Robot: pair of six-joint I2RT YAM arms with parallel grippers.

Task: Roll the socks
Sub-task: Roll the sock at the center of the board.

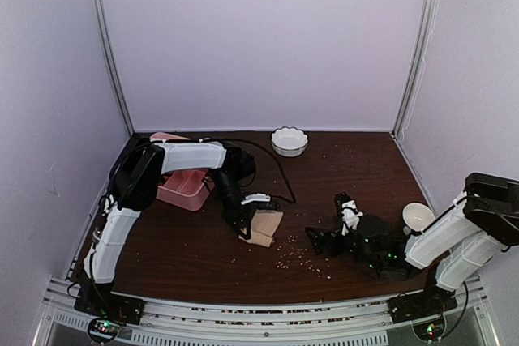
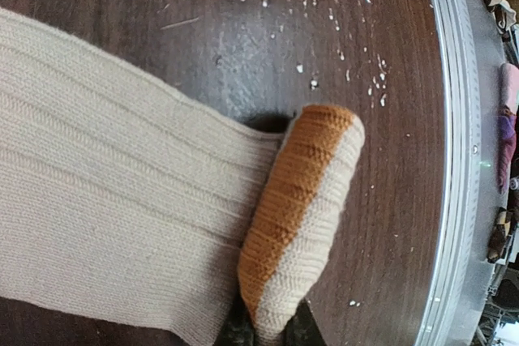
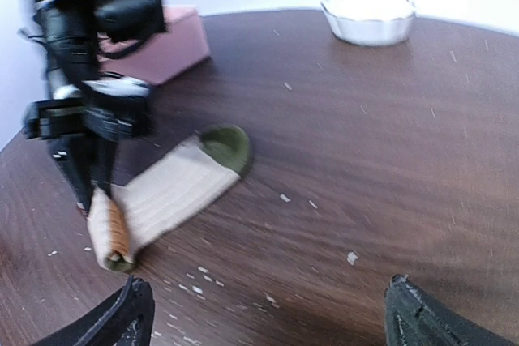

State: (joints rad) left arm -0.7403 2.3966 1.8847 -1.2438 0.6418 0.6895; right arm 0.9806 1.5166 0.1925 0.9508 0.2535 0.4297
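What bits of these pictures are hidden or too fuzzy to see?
- Left wrist view: the left gripper is nearly covered by the folded end of the beige ribbed sock. The sock's far end runs off the left edge.
- Top view: the left arm covers part of the pink plastic tray.
- Right wrist view: the right gripper is cut by the bottom edge, and the left arm is blurred.
- Pale specks: too small to identify.

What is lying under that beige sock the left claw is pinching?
Around the sock only the dark wooden table and pale crumbs show. The left gripper is shut on its folded orange cuff. Whatever lies directly beneath the sock is covered.
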